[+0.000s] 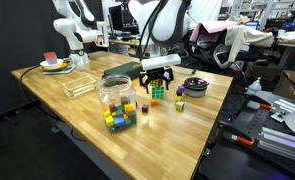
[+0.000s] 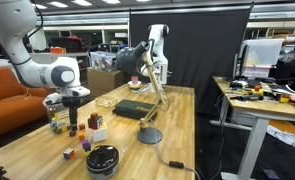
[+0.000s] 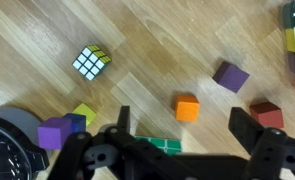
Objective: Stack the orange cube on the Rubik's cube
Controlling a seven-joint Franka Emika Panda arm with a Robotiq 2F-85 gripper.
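The orange cube point(image 3: 188, 108) lies on the wooden table, in the gap between my open gripper's point(image 3: 183, 128) fingers and slightly ahead of them; it also shows in an exterior view point(image 1: 144, 103). A Rubik's cube with a green gridded face point(image 3: 167, 145) sits just under the gripper body, mostly hidden; in an exterior view point(image 1: 158, 92) it is right below the gripper point(image 1: 159, 76). A second, smaller multicoloured puzzle cube point(image 3: 91, 63) lies apart at the upper left. The gripper holds nothing.
Around lie a purple block point(image 3: 230, 76), a dark red block point(image 3: 266, 113), another purple block point(image 3: 55, 132) and a yellow-green block point(image 3: 84, 113). A black round object point(image 3: 5, 145) is close by. A clear jar of blocks point(image 1: 117, 98) stands on the table point(image 1: 87, 125).
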